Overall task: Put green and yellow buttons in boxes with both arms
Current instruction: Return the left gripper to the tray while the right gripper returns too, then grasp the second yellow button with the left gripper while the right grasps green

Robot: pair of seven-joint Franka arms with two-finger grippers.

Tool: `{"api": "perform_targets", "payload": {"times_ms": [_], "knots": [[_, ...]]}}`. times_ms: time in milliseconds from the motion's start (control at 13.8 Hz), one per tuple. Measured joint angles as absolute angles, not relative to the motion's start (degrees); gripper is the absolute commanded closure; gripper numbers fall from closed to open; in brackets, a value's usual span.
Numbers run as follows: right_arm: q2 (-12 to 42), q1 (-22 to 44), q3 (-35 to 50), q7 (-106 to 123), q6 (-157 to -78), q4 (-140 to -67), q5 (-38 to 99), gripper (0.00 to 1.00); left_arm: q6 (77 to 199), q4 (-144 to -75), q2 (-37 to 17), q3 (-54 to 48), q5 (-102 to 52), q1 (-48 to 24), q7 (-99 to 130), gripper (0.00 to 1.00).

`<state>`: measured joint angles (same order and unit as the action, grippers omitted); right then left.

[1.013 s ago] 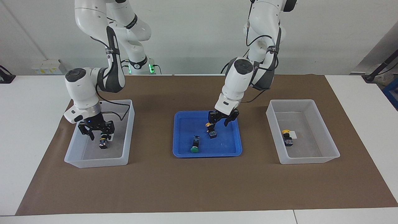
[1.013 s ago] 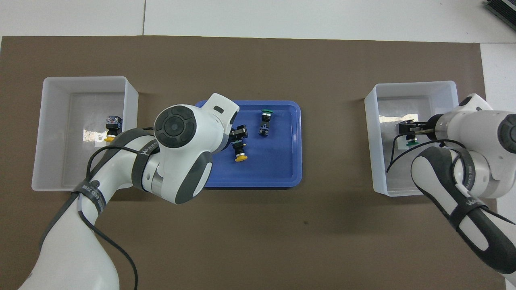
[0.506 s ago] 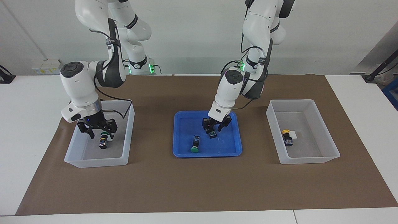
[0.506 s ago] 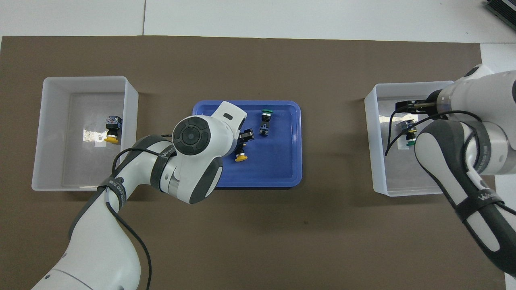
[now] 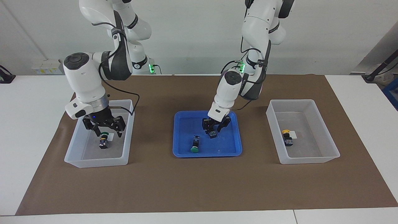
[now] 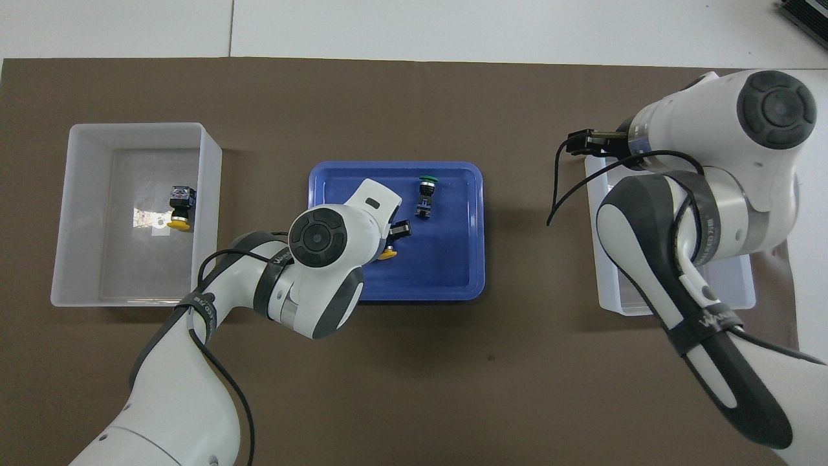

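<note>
A brown mat [image 5: 199, 186] covered the table. Two translucent whitish plastic boxes [image 5: 72, 152] [image 5: 329, 146] flanked a shallow blue tray [image 5: 183, 121]. The right gripper [image 5: 104, 128] hung fingers spread wide, empty, above a green-capped button [image 5: 104, 141] lying in its box. The left gripper [image 5: 216, 125] straddled a yellow-capped button [image 5: 212, 133] in the tray, fingers open on either side. A second green button [image 5: 195, 145] lay beside it; another yellow button [image 5: 287, 137] sat in the other box.
</note>
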<state>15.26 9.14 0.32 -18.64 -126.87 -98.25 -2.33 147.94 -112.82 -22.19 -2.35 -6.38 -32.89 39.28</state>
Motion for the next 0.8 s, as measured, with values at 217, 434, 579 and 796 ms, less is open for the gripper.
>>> {"api": "perform_targets", "payload": {"times_ms": [217,434,579,796], "knots": [[17.71,11.69,0.35,-23.78,-127.85,-95.60,-2.32,0.01,147.94,-112.82,-22.18,-2.29,-6.38,-32.89,39.26,1.00],[21.01,13.84,0.35,-28.11,-128.14,-91.76,-2.32,0.01,147.83,-112.62,-22.19,-2.19,-6.38,-32.82,39.27,1.00],[22.68,15.54,0.40,-30.44,-128.46,-90.80,-2.32,0.01,145.44,-110.97,-22.18,-1.67,-6.38,-32.57,39.26,1.00],[24.60,18.81,0.41,-35.01,-131.33,-90.43,-2.34,0.01,134.45,-103.81,-20.95,-0.98,-5.99,-29.40,38.56,1.00]]}}
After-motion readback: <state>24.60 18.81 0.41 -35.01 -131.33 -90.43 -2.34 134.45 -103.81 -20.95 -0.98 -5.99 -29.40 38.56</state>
